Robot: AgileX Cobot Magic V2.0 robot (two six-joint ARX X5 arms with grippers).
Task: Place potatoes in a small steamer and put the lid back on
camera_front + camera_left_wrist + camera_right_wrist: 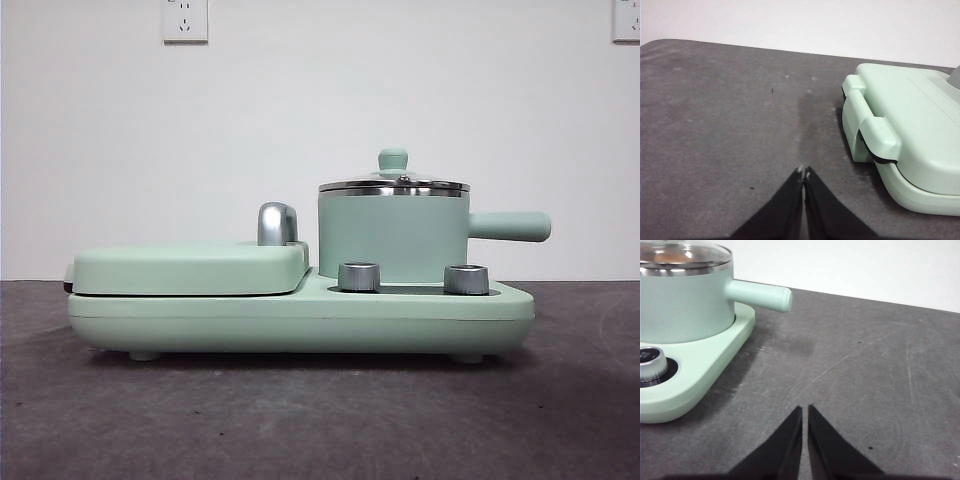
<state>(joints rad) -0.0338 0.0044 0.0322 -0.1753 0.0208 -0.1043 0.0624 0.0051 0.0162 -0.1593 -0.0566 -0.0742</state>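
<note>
The small steamer (393, 238) is a mint-green pot with a straight side handle (510, 226), standing on the right half of the green base. The glass lid (393, 183) with its green knob rests on the pot's steel rim. In the right wrist view the steamer (682, 307) shows under the lid (682, 255), with something orange-brown faintly visible through the glass. My right gripper (805, 409) is shut over bare table, right of the handle. My left gripper (803, 171) is shut over the table, left of the griddle.
A flat green lidded griddle (190, 268) with a steel hinge post (277, 223) fills the base's left half (910, 125). Two steel dials (359, 277) (466, 279) face front on the base (300, 320). Dark grey tabletop spreads around; a white wall stands behind.
</note>
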